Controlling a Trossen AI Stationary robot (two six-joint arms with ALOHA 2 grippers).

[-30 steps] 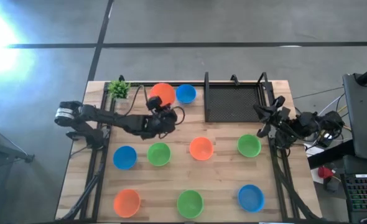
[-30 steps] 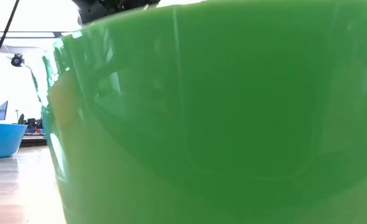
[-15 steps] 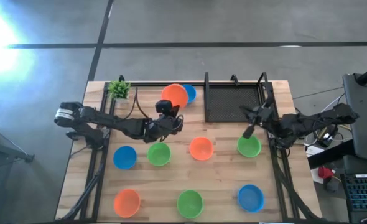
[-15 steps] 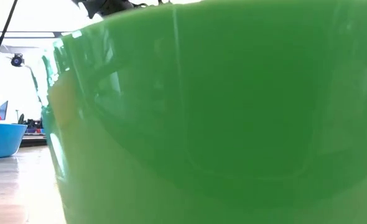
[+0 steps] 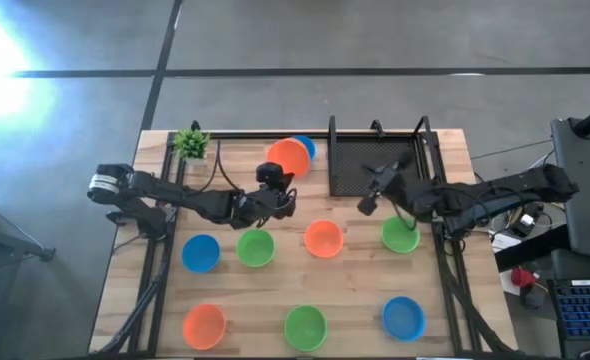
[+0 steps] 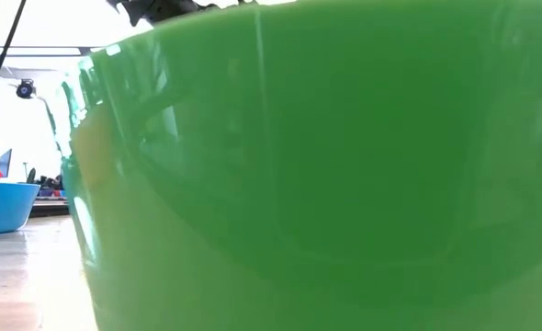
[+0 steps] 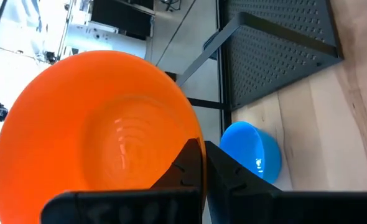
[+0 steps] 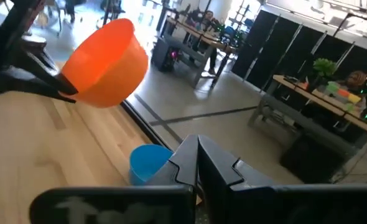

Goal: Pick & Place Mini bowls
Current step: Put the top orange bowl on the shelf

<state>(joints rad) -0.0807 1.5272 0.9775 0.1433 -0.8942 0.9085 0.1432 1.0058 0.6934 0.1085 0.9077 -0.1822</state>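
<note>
An orange mini bowl (image 5: 289,157) hangs tilted above the table's far middle, with my left gripper (image 5: 274,177) shut on it. Just behind it a blue bowl (image 5: 306,148) rests on its base on the wood. My right gripper (image 5: 366,206) hovers shut and empty right of the table's middle, in front of the black rack. Several more bowls stand upright in two rows: blue (image 5: 201,253), green (image 5: 256,247), orange (image 5: 323,238), green (image 5: 400,235), then orange (image 5: 204,325), green (image 5: 305,327), blue (image 5: 403,318). The near green bowl (image 6: 326,184) fills the low view. My left gripper pinches the orange bowl's rim (image 7: 188,147) between its two fingers, one on the inner wall and one outside. The fingers reach in roughly level from the table's left. The bowl is lifted clear of the table and tipped on its side, its hollow facing the wrist camera.
A black perforated rack (image 5: 375,165) stands at the far right. A small potted plant (image 5: 190,143) sits at the far left corner. Bare wood lies between the two rows of bowls. Beyond the table, the right wrist view shows desks and people.
My right gripper has swung in from the table's right edge toward the middle, staying shut. My left gripper has rolled its wrist and shifted slightly right. The orange bowl has tipped from facing up onto its side and now overlaps the blue bowl in the high view.
</note>
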